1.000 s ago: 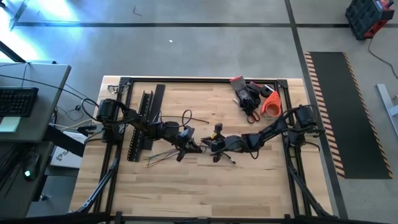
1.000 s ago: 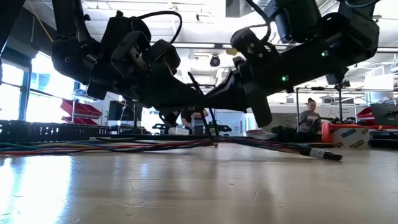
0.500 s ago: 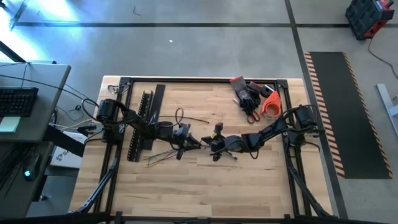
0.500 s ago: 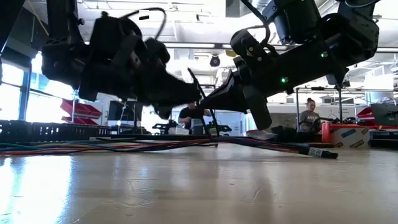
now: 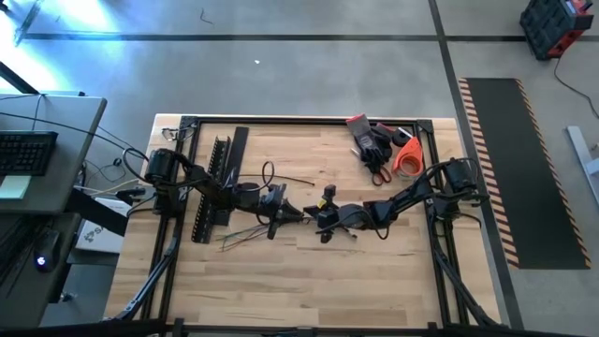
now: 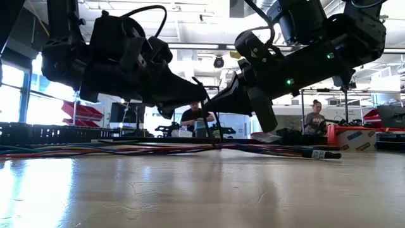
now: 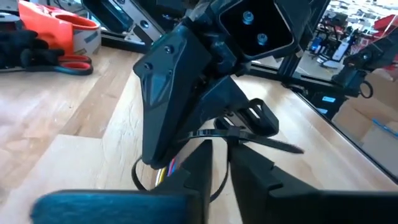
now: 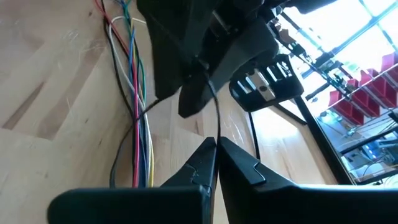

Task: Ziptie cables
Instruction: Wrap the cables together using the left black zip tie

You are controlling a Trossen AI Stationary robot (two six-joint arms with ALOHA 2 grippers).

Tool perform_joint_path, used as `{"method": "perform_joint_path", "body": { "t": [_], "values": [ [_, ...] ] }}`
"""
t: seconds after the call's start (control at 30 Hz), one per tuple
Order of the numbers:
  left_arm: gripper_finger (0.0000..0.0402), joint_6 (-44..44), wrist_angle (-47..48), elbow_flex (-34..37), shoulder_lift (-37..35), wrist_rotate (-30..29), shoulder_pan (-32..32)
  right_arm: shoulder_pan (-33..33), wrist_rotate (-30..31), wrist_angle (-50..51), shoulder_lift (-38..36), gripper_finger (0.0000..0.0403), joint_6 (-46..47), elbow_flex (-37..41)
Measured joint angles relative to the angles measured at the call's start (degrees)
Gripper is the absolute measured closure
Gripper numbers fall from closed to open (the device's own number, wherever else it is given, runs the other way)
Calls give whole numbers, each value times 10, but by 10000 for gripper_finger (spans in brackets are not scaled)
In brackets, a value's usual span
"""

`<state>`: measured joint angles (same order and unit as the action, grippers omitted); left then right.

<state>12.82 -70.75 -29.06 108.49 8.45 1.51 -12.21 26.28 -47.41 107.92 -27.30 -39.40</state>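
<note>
We see the cables point(image 5: 251, 233) lie lengthwise between our closing left gripper point(image 5: 298, 216) and closed right gripper point(image 5: 312, 218), the right one pinching the zip tie point(image 7: 249, 138).

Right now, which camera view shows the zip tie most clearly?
The left wrist view: the zip tie stands out as a thin black strap against the pale wood, right ahead of the left gripper. The right wrist view shows only a thin dark strand. In the high view it is too small to tell.

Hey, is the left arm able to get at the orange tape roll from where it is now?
Probably not easily: the left pincer is mid-table by the cables, and the tape roll lies beyond the right arm.
</note>
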Motion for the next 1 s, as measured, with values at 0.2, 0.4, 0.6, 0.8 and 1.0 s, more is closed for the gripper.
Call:
{"method": "perform_joint_path", "body": {
  "t": [0.2,0.4,0.6,0.8,1.0],
  "values": [
    [399,19,1,0,0,41,-11,-6,7,-6,0,403,-69,0],
    [401,63,2,0,0,115,-25,-18,46,9,0,403,-206,-23],
    [401,102,7,0,0,140,-27,-30,69,34,0,403,-332,-42],
    [401,126,8,0,0,140,-27,-40,71,56,0,403,-362,-52],
    [401,141,7,-1,11,138,-28,-53,65,57,0,403,-373,-67]
  ]
}}
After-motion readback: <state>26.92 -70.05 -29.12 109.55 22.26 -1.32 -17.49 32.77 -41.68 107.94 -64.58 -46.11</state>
